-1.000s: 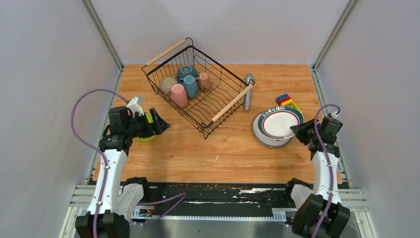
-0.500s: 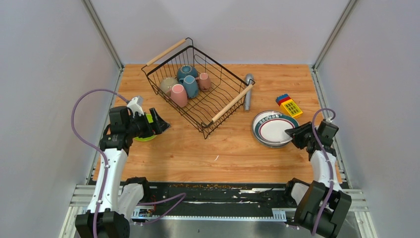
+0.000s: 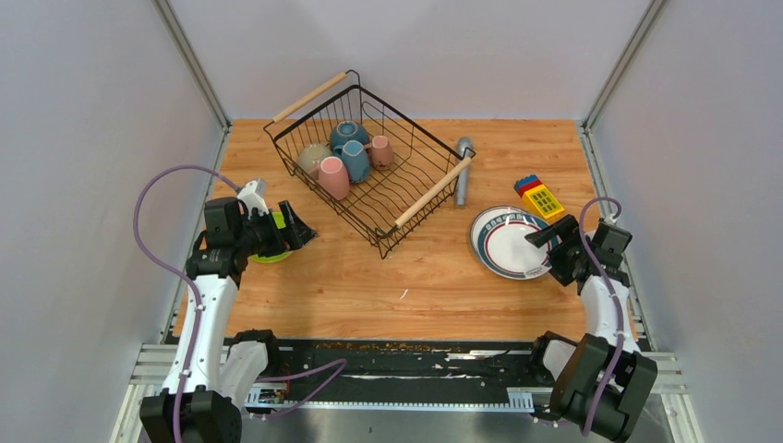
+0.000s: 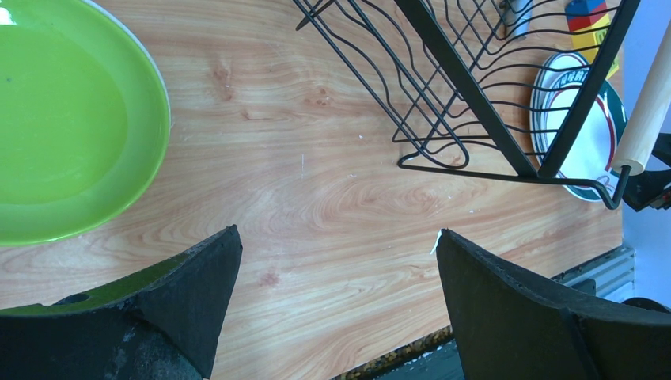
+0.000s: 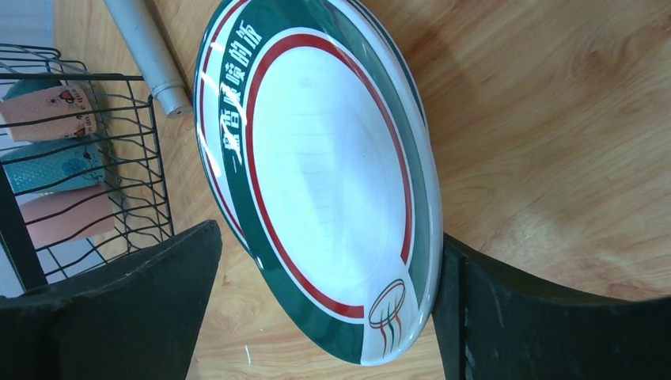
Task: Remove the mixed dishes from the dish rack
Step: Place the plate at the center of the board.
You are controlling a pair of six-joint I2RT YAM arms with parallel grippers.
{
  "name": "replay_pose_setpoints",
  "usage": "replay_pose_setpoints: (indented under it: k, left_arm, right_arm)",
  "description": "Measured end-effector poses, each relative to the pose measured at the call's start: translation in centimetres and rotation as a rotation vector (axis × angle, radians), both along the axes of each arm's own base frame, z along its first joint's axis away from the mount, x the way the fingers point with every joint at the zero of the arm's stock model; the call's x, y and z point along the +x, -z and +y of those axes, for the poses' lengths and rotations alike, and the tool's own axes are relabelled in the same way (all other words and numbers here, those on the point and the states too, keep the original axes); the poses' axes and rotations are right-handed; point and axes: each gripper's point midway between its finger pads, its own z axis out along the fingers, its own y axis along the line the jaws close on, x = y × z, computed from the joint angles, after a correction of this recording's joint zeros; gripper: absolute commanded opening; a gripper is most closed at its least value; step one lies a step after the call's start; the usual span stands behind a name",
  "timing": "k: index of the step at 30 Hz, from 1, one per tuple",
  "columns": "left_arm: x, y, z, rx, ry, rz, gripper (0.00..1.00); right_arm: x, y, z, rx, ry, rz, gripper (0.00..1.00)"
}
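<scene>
A pale wooden tabletop (image 3: 415, 277) with visible grain carries everything. The right claw (image 3: 547, 257) has its two black, wedge-shaped jaws spread wide and holds nothing. Between and just ahead of its jaws a round, glossy white plate (image 5: 324, 174) lies on top of another plate. The plate has a dark teal rim band, a thin red ring inside it and white lettering on the band. One jaw stands close beside the plate's rim; whether it touches cannot be told.

Beyond that plate, away from the right claw, lie a smooth grey cylinder (image 5: 146, 51) and a yellow, red and blue toy block (image 3: 538, 196).

The left claw (image 4: 336, 245) is also fully spread and empty, above bare wood. Just beside its left jaw sits a shiny lime-green plate (image 4: 55, 134), flat on the tabletop. Ahead and to the right of this claw stands the dish rack (image 4: 467, 87), a rectangular black wire basket with light wooden rod handles. Inside it are two pink mugs (image 3: 333, 177), a blue-grey mug (image 3: 355, 160), a teal bowl (image 3: 349, 134) and a beige bowl (image 3: 312, 157).
</scene>
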Motion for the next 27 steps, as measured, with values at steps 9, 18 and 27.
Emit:
replay_pose_setpoints:
  k: [9,18,27]
  left_arm:
    - [0.0,0.0,0.0,0.001,-0.001,0.0,1.0]
    - [0.0,0.0,0.0,0.001,-0.001,0.0,1.0]
    - [0.0,0.0,0.0,0.001,-0.001,0.0,1.0]
  right_arm:
    - [0.1,-0.4,-0.1,-0.057,-0.043,0.013,1.0]
    - [0.5,0.3,1.2,-0.148,-0.123,0.098,1.0]
    - [0.5,-0.1,1.3,-0.275,-0.154,0.169,1.0]
